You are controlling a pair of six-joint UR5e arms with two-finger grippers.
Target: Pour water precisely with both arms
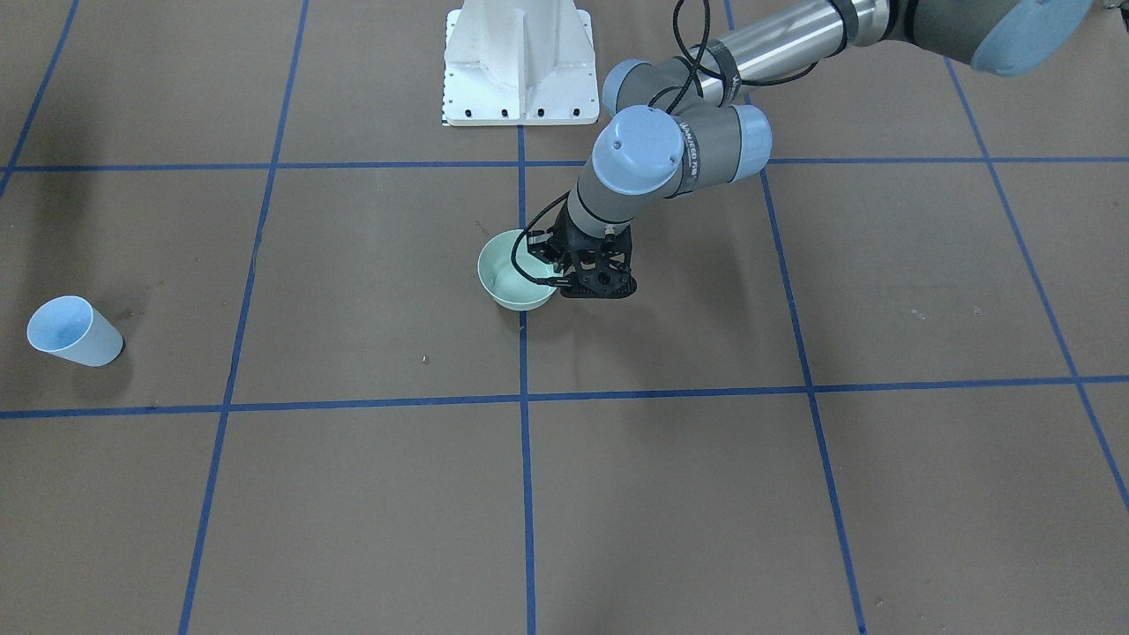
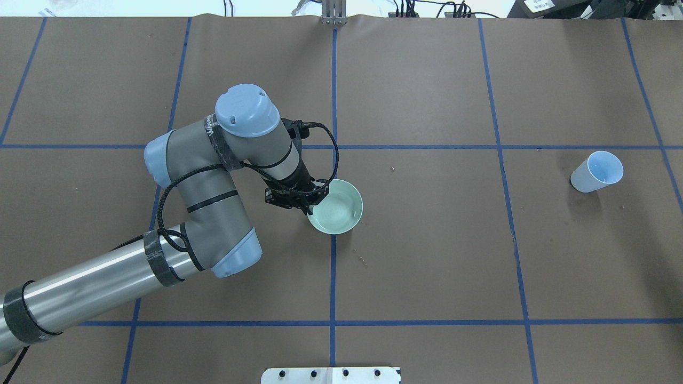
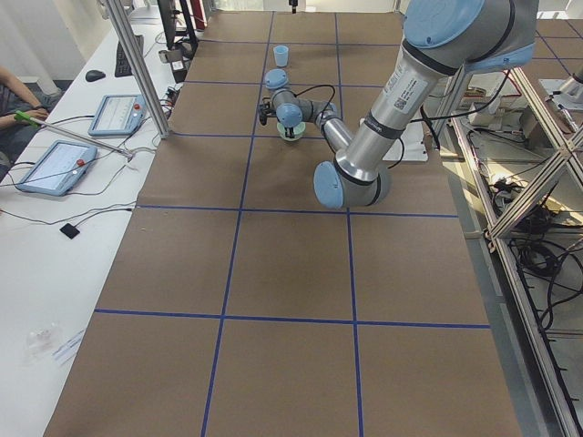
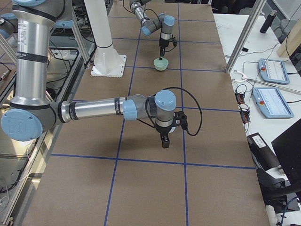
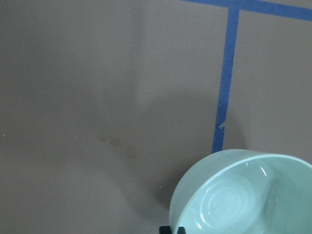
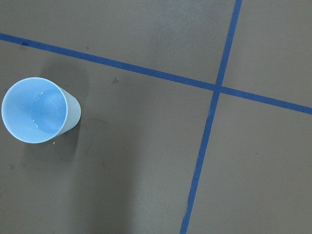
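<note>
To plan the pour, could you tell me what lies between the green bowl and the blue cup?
Between bowl and cup: only brown table cover crossed by one blue tape line, in the overhead view.

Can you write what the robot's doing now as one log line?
left gripper: at green bowl rim, grip unclear | right gripper: pointing down, open/shut unclear | blue cup: upright, standing alone
</note>
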